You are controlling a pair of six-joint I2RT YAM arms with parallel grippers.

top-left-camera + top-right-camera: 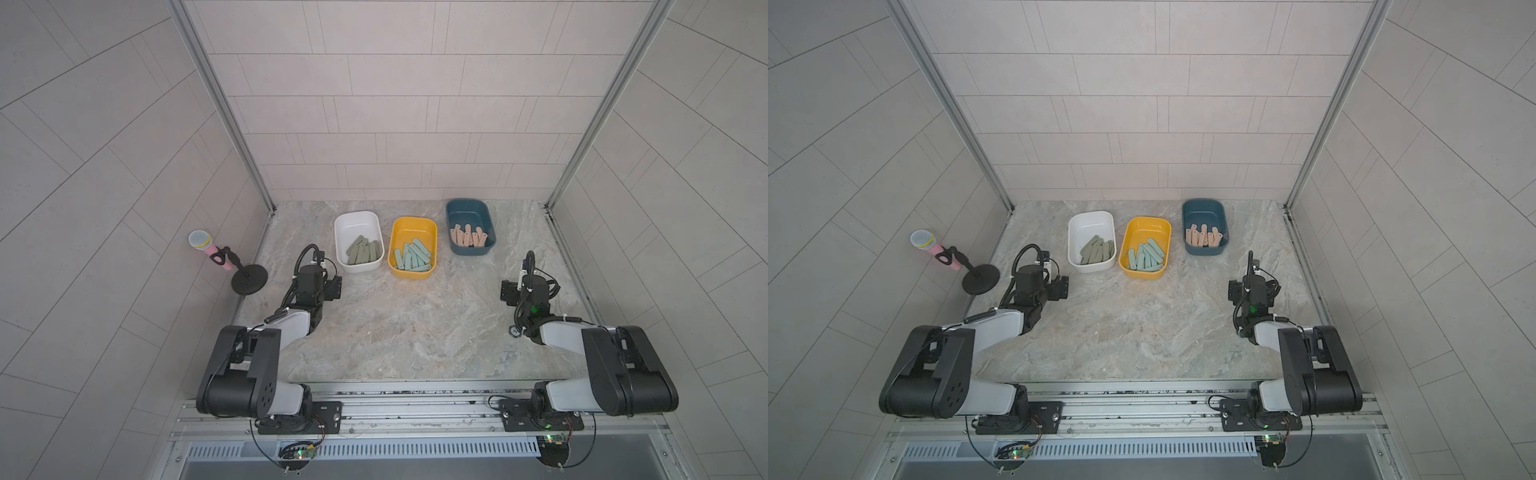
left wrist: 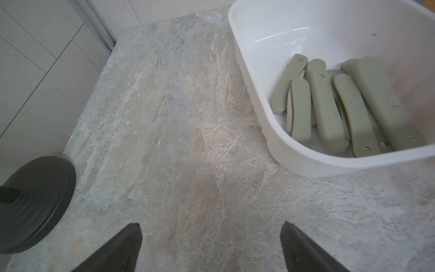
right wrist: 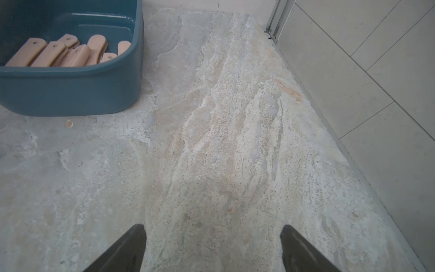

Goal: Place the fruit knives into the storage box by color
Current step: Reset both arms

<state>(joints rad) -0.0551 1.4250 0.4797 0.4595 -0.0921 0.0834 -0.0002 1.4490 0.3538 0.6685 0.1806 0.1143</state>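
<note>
The fruit knives lie sorted in three storage boxes at the back of the table. Several olive-green knives [image 1: 363,251] [image 2: 324,106] fill the white box [image 1: 357,216] [image 2: 247,58]. Several teal ones [image 1: 412,257] lie in the yellow box [image 1: 415,222], and several peach-pink ones [image 1: 468,237] [image 3: 54,54] in the dark blue box [image 1: 467,205] [image 3: 70,89]. My left gripper [image 1: 334,287] [image 2: 210,235] hovers open over bare table, near the front left of the white box. My right gripper [image 1: 508,293] [image 3: 213,235] is open and empty, in front of the blue box and a little to its right.
A pink toy microphone on a black round stand [image 1: 248,280] [image 2: 35,202] stands at the table's left edge, close to my left arm. A little round black disc [image 1: 515,331] lies beside my right arm. Tiled walls with metal rails close in the table on three sides.
</note>
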